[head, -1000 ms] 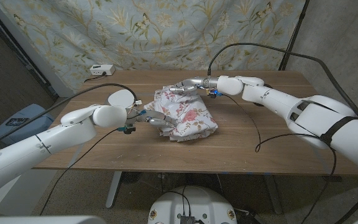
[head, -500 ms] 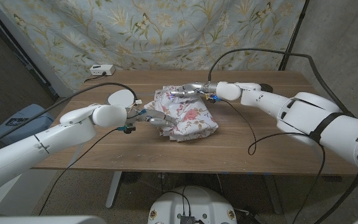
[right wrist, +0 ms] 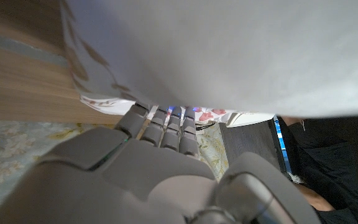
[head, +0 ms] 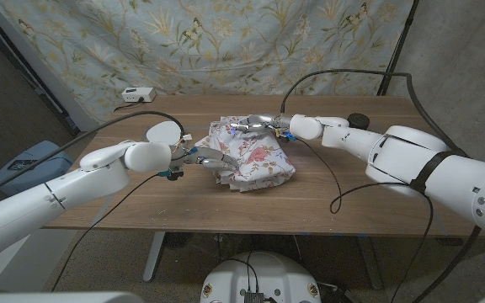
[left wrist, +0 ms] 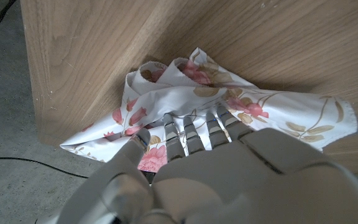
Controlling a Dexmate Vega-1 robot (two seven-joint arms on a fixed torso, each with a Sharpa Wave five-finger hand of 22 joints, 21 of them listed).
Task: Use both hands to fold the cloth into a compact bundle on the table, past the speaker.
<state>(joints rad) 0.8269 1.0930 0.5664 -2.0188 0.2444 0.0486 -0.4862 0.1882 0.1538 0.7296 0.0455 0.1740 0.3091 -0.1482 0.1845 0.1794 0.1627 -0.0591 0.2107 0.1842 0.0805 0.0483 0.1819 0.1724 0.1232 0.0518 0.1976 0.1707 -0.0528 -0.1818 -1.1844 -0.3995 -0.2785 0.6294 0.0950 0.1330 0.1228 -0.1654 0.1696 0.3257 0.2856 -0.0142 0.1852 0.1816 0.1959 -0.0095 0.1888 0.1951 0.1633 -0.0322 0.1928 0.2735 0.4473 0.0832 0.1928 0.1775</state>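
Note:
The white cloth with pink flowers [head: 255,158] lies bunched in the middle of the table. My left hand [head: 207,158] is at its left side; in the left wrist view its fingertips [left wrist: 194,127] and thumb dig into a fold of the cloth [left wrist: 241,106] and grip it. My right hand [head: 258,124] lies along the cloth's far edge. In the right wrist view its straight fingers [right wrist: 166,127] lie on top of the cloth [right wrist: 229,50]. Whether that hand holds the cloth is unclear.
A round white disc-shaped object [head: 165,132] sits on the table just behind my left wrist. A small black round object [head: 358,119] lies at the far right. A white box [head: 137,95] stands at the far left edge. Black cables trail across the wooden table [head: 141,202].
My right hand has slid a little leftward and lower along the cloth's far edge, and its forearm has dropped toward the table. My left hand has stayed put.

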